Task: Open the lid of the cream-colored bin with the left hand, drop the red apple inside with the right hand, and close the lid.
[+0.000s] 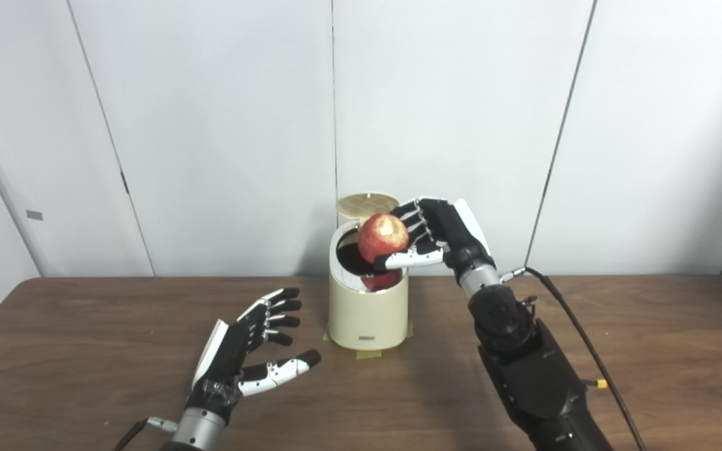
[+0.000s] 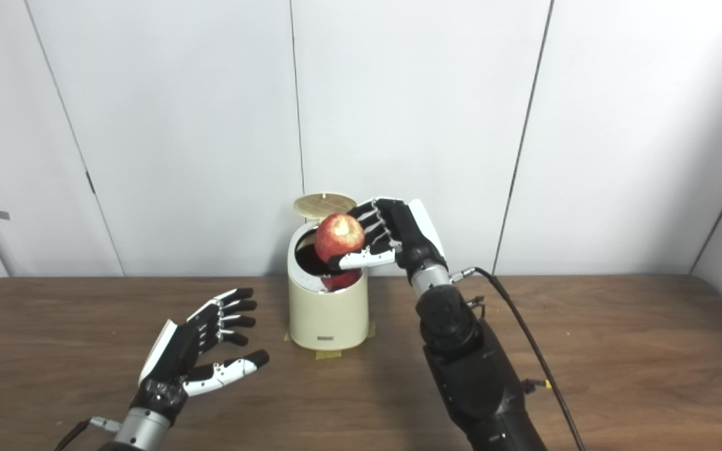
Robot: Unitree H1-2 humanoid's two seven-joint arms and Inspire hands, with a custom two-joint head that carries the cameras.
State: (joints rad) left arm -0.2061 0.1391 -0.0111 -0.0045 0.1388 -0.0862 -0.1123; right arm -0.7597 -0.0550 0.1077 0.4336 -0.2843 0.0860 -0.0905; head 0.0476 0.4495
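The cream-colored bin [image 1: 367, 313] stands at the table's middle, its round lid [image 1: 366, 205] tipped up at the back so the dark inside shows. My right hand [image 1: 437, 235] hovers over the opening, shut on the red apple [image 1: 383, 237], which hangs just above the rim. A red reflection or second red shape shows inside the bin's mouth. My left hand [image 1: 254, 344] rests low over the table to the left of the bin, open, fingers spread, touching nothing.
The brown wooden table [image 1: 85, 351] stretches wide on both sides of the bin. Tape strips [image 1: 367, 354] hold the bin's base down. A black cable [image 1: 580, 351] trails from my right wrist. White wall panels stand close behind the bin.
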